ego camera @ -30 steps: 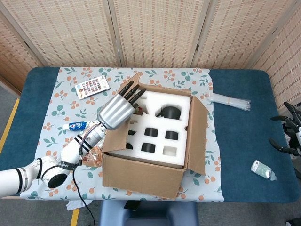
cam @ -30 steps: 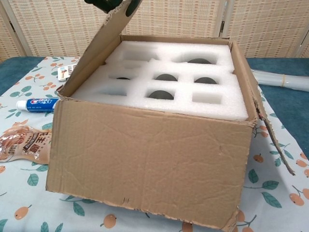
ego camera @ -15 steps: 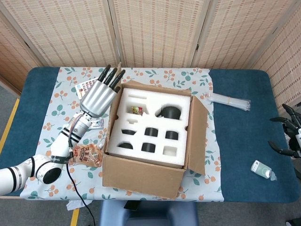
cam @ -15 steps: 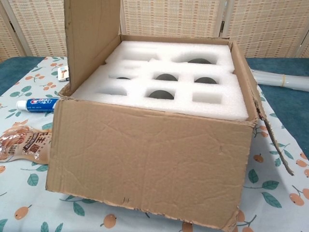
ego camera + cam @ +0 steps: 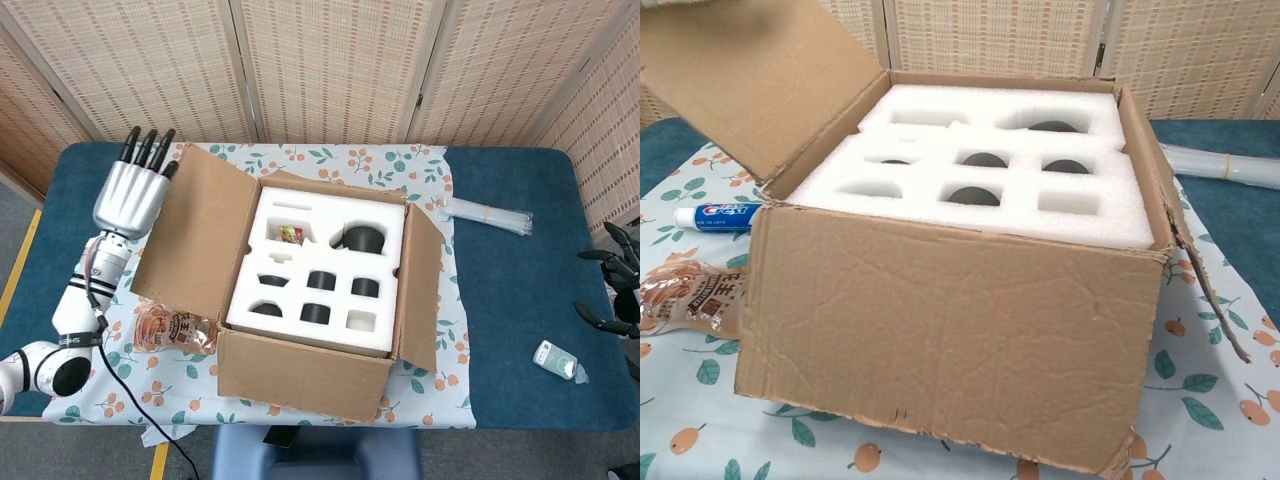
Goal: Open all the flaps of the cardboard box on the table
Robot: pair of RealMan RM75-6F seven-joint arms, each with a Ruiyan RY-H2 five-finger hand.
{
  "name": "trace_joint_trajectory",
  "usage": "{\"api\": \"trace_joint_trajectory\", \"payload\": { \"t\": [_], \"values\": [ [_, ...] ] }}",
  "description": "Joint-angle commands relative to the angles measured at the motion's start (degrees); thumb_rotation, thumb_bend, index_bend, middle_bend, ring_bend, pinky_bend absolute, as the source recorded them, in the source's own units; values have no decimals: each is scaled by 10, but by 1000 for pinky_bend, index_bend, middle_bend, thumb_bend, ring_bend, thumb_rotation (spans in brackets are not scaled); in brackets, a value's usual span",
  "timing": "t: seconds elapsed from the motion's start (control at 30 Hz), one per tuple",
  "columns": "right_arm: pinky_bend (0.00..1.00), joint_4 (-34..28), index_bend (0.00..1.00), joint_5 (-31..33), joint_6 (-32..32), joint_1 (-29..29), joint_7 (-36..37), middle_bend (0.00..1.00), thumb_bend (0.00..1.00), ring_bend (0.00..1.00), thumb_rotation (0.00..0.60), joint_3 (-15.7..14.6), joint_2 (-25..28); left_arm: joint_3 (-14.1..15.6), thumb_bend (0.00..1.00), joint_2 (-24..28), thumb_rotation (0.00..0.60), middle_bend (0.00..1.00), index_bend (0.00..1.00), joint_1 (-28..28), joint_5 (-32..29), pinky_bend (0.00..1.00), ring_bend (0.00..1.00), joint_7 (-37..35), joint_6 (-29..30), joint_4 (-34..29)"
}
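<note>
Pressing flap (image 5: 195,230) outward with left hand (image 5: 130,195), fingers spread, flat, holding nothing (beside its edge), so cardboard box (image 5: 320,350) opens fully.

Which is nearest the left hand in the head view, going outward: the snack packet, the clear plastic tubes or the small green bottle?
From the left hand:
1. Snack packet, just below it by the box's left side.
2. Clear plastic tubes, across the box on the blue cloth.
3. Small green bottle, far right, near the table's front edge.
</note>
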Motion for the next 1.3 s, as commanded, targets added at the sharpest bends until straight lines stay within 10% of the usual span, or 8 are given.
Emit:
{"api": "trace_joint_trajectory", "payload": {
  "t": [0.03, 0.4, 0.77, 1.3],
  "values": [
    [0, 0, 248, 2, 2, -1, -4, 0, 338, 0, 600, 1, -1, 3, 1000, 19, 600, 0, 326, 45, 5, 0, 0, -61, 32, 9],
    [0, -23, 235, 65, -23, 5, -126, 0, 338, 0, 600, 20, -22, 50, 963, 53, 600, 0, 165, 183, 95, 0, 0, -239, 92, -10],
    [0, -61, 138, 94, -51, 18, -250, 0, 338, 0, 600, 23, -46, 98, 420, 67, 600, 0, 0, 321, 143, 0, 0, -374, 173, -28],
    [0, -119, 97, 131, 20, -19, -448, 0, 338, 0, 600, 21, -104, 117, 409, -8, 600, 0, 0, 454, 207, 0, 0, -512, 260, 77]
  ]
}}
